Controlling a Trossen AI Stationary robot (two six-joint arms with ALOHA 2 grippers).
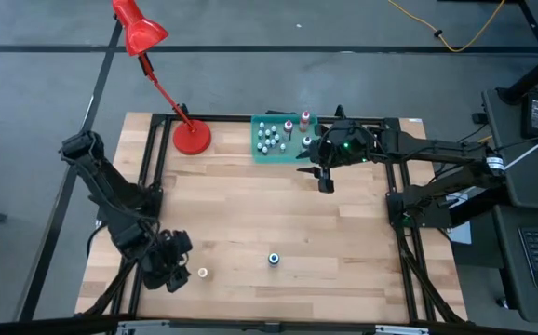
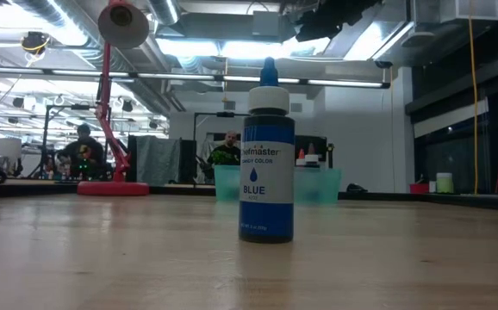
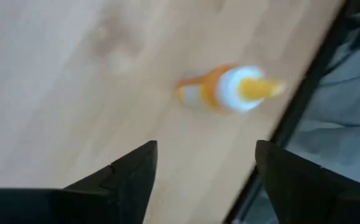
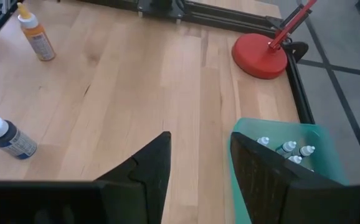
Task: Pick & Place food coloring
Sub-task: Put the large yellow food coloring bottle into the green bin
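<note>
At the counter's near left, left gripper (image 3: 198, 168) hovers over the yellow bottle (image 1: 202, 273), jaws spread, nothing held; blue bottle (image 1: 275, 258) stands mid-counter. Right gripper (image 1: 320, 172) by the tray (image 1: 283, 154), jaws apart, empty. Next, probably: fetch another bottle

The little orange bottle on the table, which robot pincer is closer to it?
The left pincer is closer, open right beside the orange bottle at the table's near left edge. The right pincer is far across, by the teal tray.
</note>
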